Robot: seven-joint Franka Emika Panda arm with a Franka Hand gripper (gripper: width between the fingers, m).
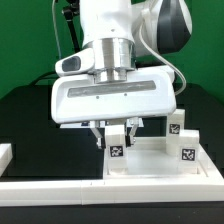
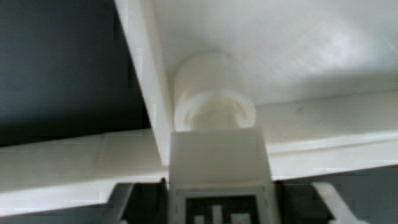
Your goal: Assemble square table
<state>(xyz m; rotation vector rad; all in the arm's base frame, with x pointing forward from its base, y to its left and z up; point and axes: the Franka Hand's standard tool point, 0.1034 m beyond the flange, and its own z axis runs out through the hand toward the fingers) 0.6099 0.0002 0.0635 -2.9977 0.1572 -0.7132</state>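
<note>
The white square tabletop (image 1: pixel 150 162) lies on the black table. My gripper (image 1: pixel 116 134) is shut on a white block leg (image 1: pixel 117 143) with a black-white tag and holds it upright over the tabletop's corner at the exterior view's left. In the wrist view the leg (image 2: pixel 217 165) sits between my dark fingers (image 2: pixel 143 203) and lines up with a round corner socket (image 2: pixel 214 88) inside the raised rim (image 2: pixel 80 158). I cannot tell whether the leg touches the socket. Two more tagged legs (image 1: pixel 174 124) (image 1: pixel 186 152) stand upright on the tabletop's right side.
A long white border rail (image 1: pixel 100 192) runs along the front of the table. Another white piece (image 1: pixel 5 155) shows at the exterior view's left edge. A green wall stands behind the arm.
</note>
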